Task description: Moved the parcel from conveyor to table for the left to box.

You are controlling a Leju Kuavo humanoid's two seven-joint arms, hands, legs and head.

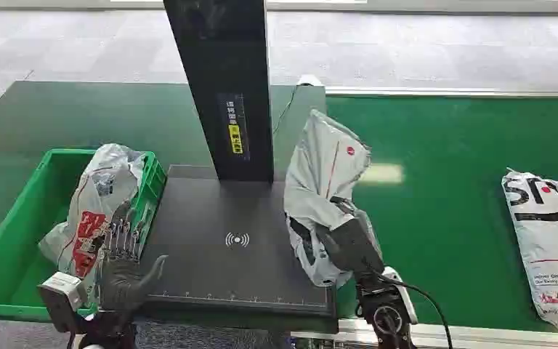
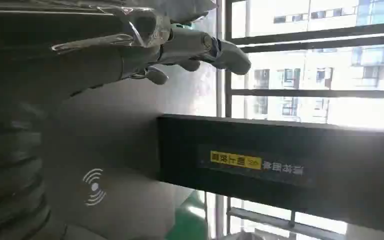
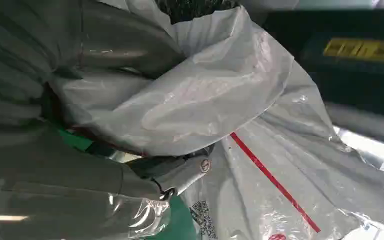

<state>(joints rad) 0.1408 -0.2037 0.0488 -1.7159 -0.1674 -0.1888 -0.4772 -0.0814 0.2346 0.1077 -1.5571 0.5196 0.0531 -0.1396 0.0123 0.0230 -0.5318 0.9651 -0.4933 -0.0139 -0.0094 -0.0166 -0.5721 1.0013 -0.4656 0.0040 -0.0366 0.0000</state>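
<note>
Parcel (image 1: 325, 174): soft, crinkly, slippery-looking poly mailer, judged light, best gathered mid-body; gripped by right hand (image 1: 349, 243) at scanner table (image 1: 218, 276) edge; left hand (image 1: 125, 265) held spread, empty.

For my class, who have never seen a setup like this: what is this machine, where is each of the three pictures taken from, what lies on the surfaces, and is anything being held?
This is a humanoid robot with two arms, each ending in a hand. The wide picture is taken from its head, looking down. The other two come from cameras at its wrists, and are turned sideways.

In front lies a flat black scanning table with a tall black post. Right of it runs a green conveyor belt.

The right hand grips a crumpled white plastic parcel bag, held upright at the table's right edge. The left hand is open and holds nothing, beside a green plastic crate containing another white bag. A third white parcel lies on the belt.
</note>
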